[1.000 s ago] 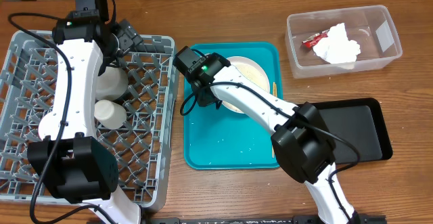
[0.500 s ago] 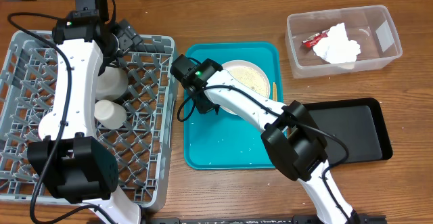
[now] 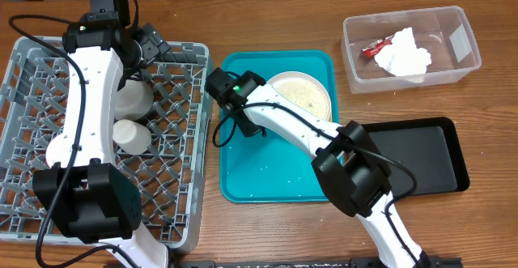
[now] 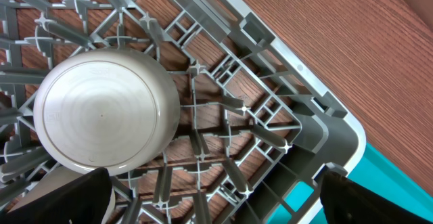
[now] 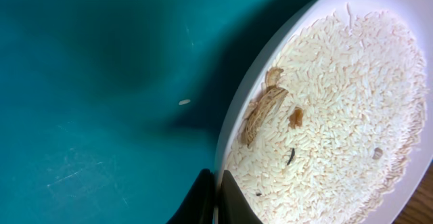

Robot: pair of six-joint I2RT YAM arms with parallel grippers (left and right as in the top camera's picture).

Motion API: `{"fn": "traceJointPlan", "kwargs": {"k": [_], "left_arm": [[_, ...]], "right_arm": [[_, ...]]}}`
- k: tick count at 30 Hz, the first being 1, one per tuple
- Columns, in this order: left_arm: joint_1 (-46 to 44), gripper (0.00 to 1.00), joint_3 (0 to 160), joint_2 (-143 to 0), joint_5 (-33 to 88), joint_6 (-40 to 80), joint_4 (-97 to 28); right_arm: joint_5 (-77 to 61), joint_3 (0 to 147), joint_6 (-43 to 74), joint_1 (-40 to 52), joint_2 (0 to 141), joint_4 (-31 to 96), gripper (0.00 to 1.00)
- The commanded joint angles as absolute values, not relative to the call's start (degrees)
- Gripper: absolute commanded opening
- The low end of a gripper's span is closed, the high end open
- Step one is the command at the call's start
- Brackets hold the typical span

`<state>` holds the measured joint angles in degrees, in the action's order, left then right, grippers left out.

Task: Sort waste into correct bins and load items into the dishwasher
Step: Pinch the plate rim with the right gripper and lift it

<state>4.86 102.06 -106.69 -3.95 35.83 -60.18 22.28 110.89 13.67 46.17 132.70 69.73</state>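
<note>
A round white-pink plate (image 3: 303, 94) covered with rice-like food scraps (image 5: 338, 116) and a few brown bits lies on the teal tray (image 3: 267, 163). My right gripper (image 3: 256, 125) is shut on the plate's left rim (image 5: 230, 143); its fingertips (image 5: 218, 197) pinch the edge. My left gripper (image 3: 150, 45) is open and empty above the grey dish rack (image 3: 174, 179); its fingers (image 4: 210, 204) frame the rack's corner. An upturned white bowl (image 3: 133, 98), also in the left wrist view (image 4: 101, 112), and a white cup (image 3: 131, 136) stand in the rack. Chopsticks are hidden.
A clear tub (image 3: 453, 70) at the back right holds a crumpled white napkin (image 3: 405, 53) and a red-and-white wrapper (image 3: 374, 49). A shallow black tray (image 3: 421, 151) lies right of the teal tray. Stray rice grains dot the teal tray (image 5: 101, 82).
My right wrist has shifted a little to the left, and the plate now shows more fully, slightly further right on the teal tray. The left arm has not moved.
</note>
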Motion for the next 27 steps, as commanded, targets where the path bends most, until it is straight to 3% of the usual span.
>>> {"fn": "traceJointPlan", "kwargs": {"k": [1, 20, 27], "left_arm": [[4.49, 1.00, 103.24, -107.59, -5.13, 35.53, -60.16], [4.49, 1.00, 103.24, -107.59, -5.15, 35.53, -60.14], [4.49, 1.00, 103.24, -107.59, -5.39, 35.53, -60.16]], "right_arm": [[26.13, 110.96, 13.41, 47.48, 132.84, 69.69, 0.04], [34.44, 111.33, 13.85, 49.80, 132.84, 72.29, 0.04], [39.27, 115.98, 22.65, 49.89, 132.84, 78.37, 0.04]]}}
